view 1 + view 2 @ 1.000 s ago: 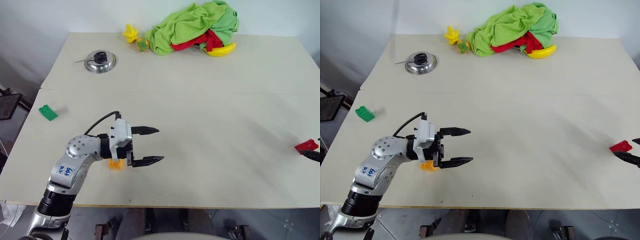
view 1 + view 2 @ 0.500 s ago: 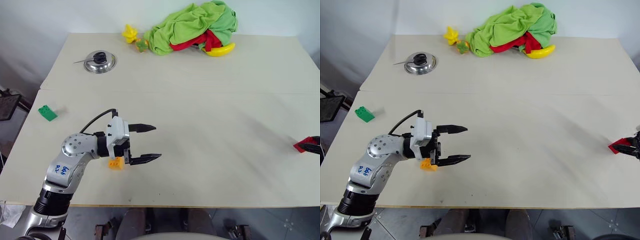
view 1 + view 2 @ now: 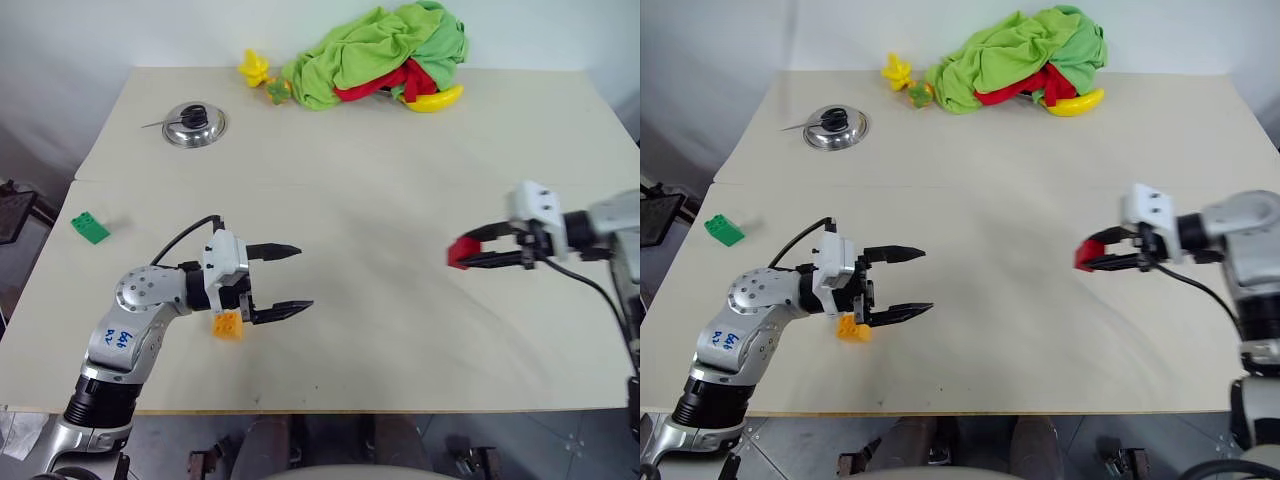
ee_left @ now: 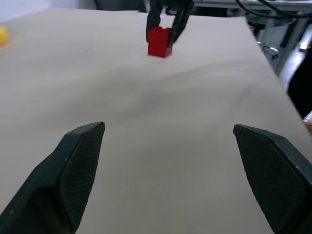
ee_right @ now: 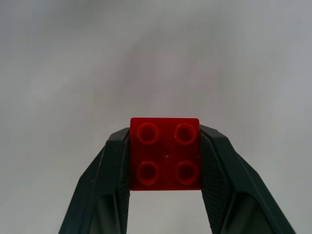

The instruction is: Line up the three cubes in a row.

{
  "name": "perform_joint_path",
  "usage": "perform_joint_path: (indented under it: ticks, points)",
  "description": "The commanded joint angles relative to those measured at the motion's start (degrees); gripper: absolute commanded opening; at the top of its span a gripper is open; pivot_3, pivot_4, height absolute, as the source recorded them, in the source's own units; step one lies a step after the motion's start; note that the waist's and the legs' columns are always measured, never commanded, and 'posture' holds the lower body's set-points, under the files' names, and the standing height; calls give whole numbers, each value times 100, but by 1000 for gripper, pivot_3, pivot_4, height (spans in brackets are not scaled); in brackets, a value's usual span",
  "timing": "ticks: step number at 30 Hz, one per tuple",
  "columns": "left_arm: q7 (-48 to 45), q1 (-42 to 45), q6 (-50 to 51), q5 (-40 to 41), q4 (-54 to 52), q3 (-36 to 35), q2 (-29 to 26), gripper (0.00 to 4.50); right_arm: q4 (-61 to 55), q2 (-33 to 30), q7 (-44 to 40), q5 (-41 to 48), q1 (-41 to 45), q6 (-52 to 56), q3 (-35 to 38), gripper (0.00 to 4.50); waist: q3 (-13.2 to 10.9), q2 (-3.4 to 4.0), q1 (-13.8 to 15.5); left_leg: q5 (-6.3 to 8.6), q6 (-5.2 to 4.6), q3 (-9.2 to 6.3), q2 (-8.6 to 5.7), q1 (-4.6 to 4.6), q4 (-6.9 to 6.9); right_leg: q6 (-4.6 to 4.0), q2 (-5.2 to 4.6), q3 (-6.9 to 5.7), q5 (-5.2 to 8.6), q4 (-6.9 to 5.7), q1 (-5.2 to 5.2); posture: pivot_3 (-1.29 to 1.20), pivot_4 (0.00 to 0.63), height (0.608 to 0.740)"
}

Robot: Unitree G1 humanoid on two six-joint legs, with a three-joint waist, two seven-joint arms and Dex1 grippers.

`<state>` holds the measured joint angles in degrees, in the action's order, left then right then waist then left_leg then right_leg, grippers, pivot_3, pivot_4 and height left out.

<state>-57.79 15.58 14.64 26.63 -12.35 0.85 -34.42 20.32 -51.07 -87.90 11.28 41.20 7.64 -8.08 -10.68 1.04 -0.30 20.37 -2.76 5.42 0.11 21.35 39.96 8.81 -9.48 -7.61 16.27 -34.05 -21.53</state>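
My right gripper (image 3: pixel 462 254) is shut on the red cube (image 5: pixel 165 153) and holds it just above the table right of centre; the cube (image 3: pixel 459 252) sits between the fingertips, studs showing. The orange-yellow cube (image 3: pixel 227 324) lies near the front left, partly under my left gripper (image 3: pixel 293 277), which hovers over it, open and empty, pointing right. The green cube (image 3: pixel 90 227) rests alone by the table's left edge. In the left wrist view the red cube (image 4: pixel 159 42) is seen far ahead between the other arm's fingers.
A metal lid (image 3: pixel 194 123) lies at the back left. A heap of green and red cloth (image 3: pixel 375 55) with a yellow banana toy (image 3: pixel 434 99) sits at the back, small yellow and green toys (image 3: pixel 262 77) beside it. A seam (image 3: pixel 330 178) crosses the table.
My right gripper closed on the red cube at the table's right edge, lifted it and swung it far left toward the centre. The left gripper stayed open and barely moved.
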Motion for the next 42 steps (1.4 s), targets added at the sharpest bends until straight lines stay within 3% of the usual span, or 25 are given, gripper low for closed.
perform_joint_path:
  ticks: [1, 14, 18, 23, 28, 32, 35, 39, 42]
  points:
    - [-70, -8, -149, -16, 21, -109, -51, 4500, -63, 251, -196, -143, 325, 55, -304, 1488, -1, -2, 46, 1, -1, -5, -6, 4, 1, 0, -5, -3, 0, 1, 0, 0, 150, 740]
    - [0, -94, -207, -86, 28, -181, -97, 4500, 1060, 829, -85, -770, 789, -918, -798, 1488, -2, -3, -10, 5, -9, -9, -11, 17, -1, 1, -3, -15, -1, 9, -2, 0, 150, 740]
    - [36, -137, -207, -112, 1, -199, -103, 4500, 1159, 910, -53, -741, 874, -949, -692, 2780, -2, -3, -10, 4, -8, -8, -9, 14, 2, 1, -2, -12, -1, 4, -2, 0, 150, 740]
    - [108, -361, -219, 143, 64, -668, -113, 4500, 744, 749, -407, -18, 644, -797, -165, 4429, -2, -3, -8, 5, -8, -10, -8, 15, 0, 1, -2, -12, -1, 6, -2, 0, 150, 740]
    - [309, -900, -634, 212, 474, -1672, -125, 4500, -17, 714, -420, 1097, -104, -813, 703, 4469, -3, -4, 3, 5, -8, -12, -7, 15, -2, 1, -2, -15, -1, 10, -2, 0, 150, 740]
    - [526, -1814, -1120, 290, 818, -2760, 17, 4500, -1168, 941, -276, 2271, -1313, -587, 1348, 4469, -3, -6, 7, 5, -8, -11, -5, 14, -2, 1, -2, -14, -1, 8, -2, 0, 150, 740]
    - [1011, -2344, -1254, 425, 795, -3431, 295, 4500, -1743, 1178, 121, 2477, -2022, -743, 1618, 4469, -4, -16, 6, 10, -4, -7, -4, 5, -18, 0, -1, -12, 0, 17, 0, 0, 150, 740]
    - [2317, -2927, -2005, 219, 1039, -4616, 1037, 4500, -2130, 1422, 705, 2522, -2676, -775, 1938, 4469, -5, -24, 16, 11, -6, -4, -5, -1, -12, 3, -8, -2, -2, 14, 4, 0, 150, 740]
    - [2765, -3222, -1929, 415, 1077, -4956, 1326, 4500, -2178, 1443, 784, 2448, -2902, -929, 2036, 4469, -4, -32, 17, 13, -4, -2, -1, -8, -11, 3, -10, 0, -2, 11, 7, 0, 150, 740]
